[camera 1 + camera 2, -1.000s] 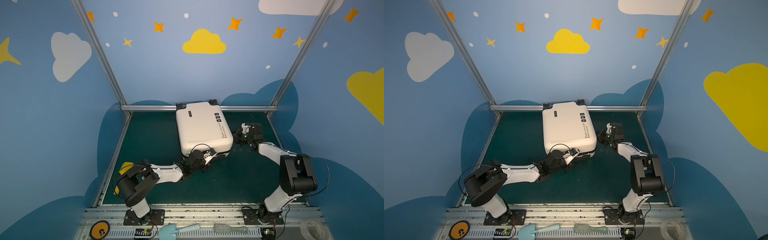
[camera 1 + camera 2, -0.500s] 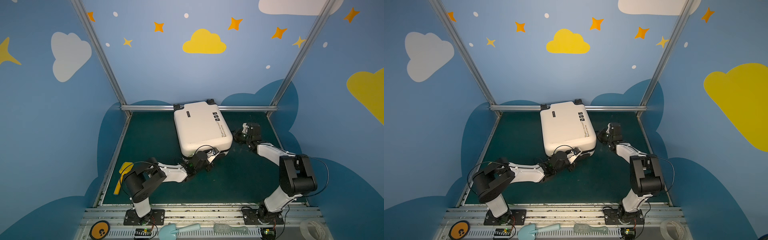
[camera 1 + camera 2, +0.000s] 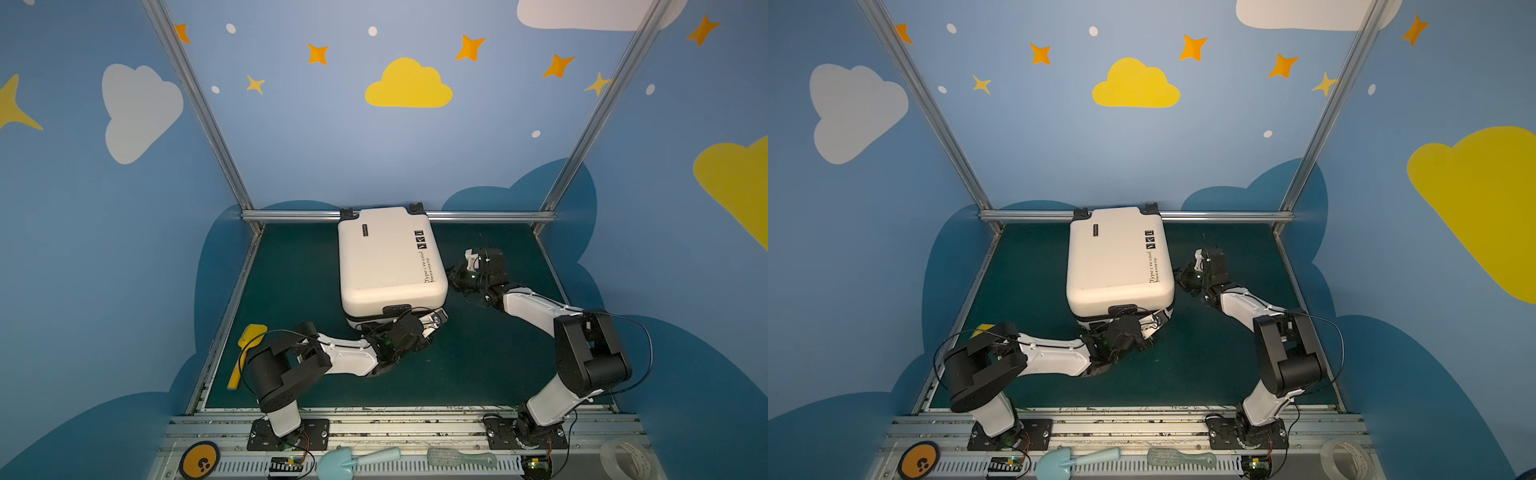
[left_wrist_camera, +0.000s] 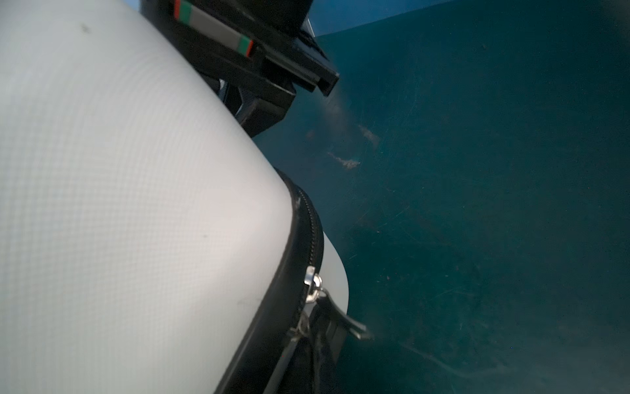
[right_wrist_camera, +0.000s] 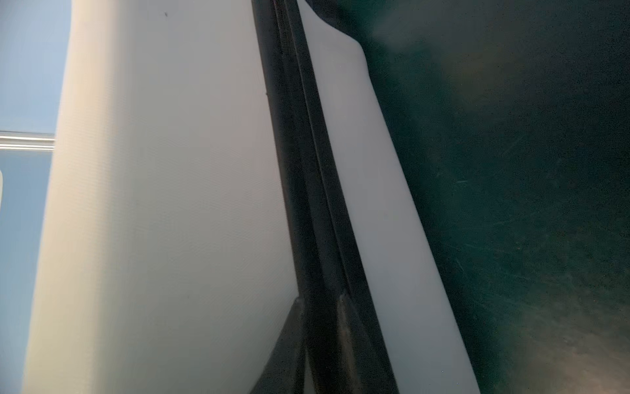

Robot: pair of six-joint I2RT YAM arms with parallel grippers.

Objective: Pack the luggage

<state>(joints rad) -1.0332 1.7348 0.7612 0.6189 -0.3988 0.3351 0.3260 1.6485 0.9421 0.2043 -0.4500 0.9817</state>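
The luggage (image 3: 388, 266) lies flat and closed at the back of the green mat (image 3: 478, 365). The left gripper (image 3: 432, 323) is closed at its near right corner, apparently pinching the zipper pull (image 4: 313, 283). Draw the pull along the seam's curve, never outward. The right gripper (image 3: 456, 277) sits at the right side, 2 fingers (image 5: 344, 317) astride the zipper band (image 5: 306, 170); whether they clamp I cannot tell. It should brace the shell.

I see the luggage (image 3: 390, 266), a white hard-shell case with black stickers, lying flat and closed on the green tabletop (image 3: 291, 291), its wheels at the back rail (image 3: 291, 216).
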